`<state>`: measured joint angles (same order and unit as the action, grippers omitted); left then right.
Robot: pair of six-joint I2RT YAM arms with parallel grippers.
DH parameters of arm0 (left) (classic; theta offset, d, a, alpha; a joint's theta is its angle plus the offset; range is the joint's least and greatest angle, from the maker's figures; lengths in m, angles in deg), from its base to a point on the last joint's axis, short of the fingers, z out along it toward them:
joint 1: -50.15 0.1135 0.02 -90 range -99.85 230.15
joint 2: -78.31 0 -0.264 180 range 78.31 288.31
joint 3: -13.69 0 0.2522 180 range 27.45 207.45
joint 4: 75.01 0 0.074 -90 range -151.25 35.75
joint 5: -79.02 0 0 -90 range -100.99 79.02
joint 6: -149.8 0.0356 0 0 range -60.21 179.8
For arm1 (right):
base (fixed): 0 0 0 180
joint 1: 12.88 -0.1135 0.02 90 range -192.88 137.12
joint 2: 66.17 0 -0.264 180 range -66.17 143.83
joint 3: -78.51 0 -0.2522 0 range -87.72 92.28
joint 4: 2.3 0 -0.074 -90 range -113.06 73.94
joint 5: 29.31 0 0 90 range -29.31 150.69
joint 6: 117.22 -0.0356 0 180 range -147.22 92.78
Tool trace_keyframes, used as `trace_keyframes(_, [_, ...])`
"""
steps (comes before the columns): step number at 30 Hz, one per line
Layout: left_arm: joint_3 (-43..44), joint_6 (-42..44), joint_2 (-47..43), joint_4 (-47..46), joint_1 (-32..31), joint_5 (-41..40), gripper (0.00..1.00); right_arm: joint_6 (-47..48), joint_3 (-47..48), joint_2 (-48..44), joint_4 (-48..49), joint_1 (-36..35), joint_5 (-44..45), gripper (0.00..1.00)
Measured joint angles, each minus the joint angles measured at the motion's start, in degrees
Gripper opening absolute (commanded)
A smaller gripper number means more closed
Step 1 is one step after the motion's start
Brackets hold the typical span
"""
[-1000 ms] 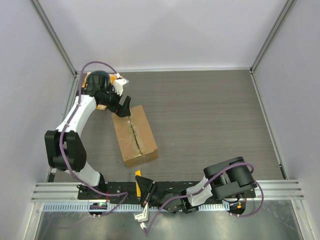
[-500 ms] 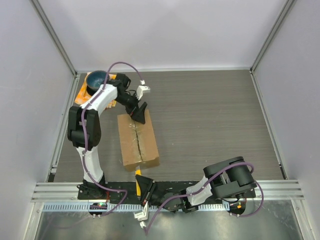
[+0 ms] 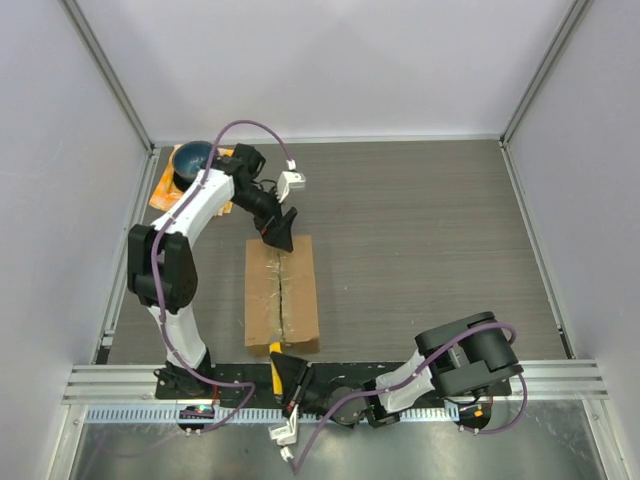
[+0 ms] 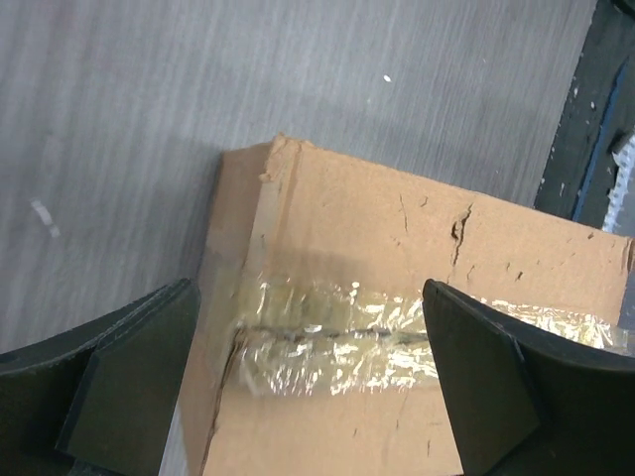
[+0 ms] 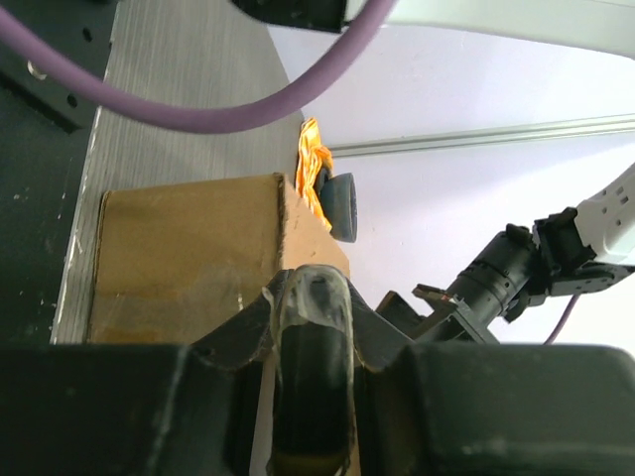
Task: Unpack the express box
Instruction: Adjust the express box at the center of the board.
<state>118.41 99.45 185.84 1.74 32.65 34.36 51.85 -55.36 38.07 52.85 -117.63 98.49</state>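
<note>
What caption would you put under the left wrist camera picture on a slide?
Left hand, wide open, above the tape at one end of the express box.

Left of centre in the frame: brown rectangular cardboard express box (image 3: 263,300), long axis running up and down, shiny clear tape along its top seam. At its upper end: left gripper (image 3: 281,243) on a white-and-black arm, dark fingers spread over the box edge. Upper left corner: dark blue round bowl (image 3: 193,158) on a crumpled orange cloth (image 3: 162,192), apart from the box. Bottom centre, by the black rail: right gripper (image 3: 287,372), closed around a small yellow tool (image 3: 275,349) just beside the box's lower end. Underneath: grey wood-grain table (image 3: 420,230).
</note>
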Motion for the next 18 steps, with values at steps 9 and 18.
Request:
trace_keyframes(9, [-1.20,1.70,-18.78,5.11,1.36,-4.31,1.00,-0.81,-0.04,-3.43,-0.42,-2.43,0.31,0.01])
trace_keyframes(18, [-30.03,4.15,-34.77,5.81,-1.84,-12.55,1.00,-6.19,-0.02,-8.22,-8.48,-6.51,-2.23,0.01])
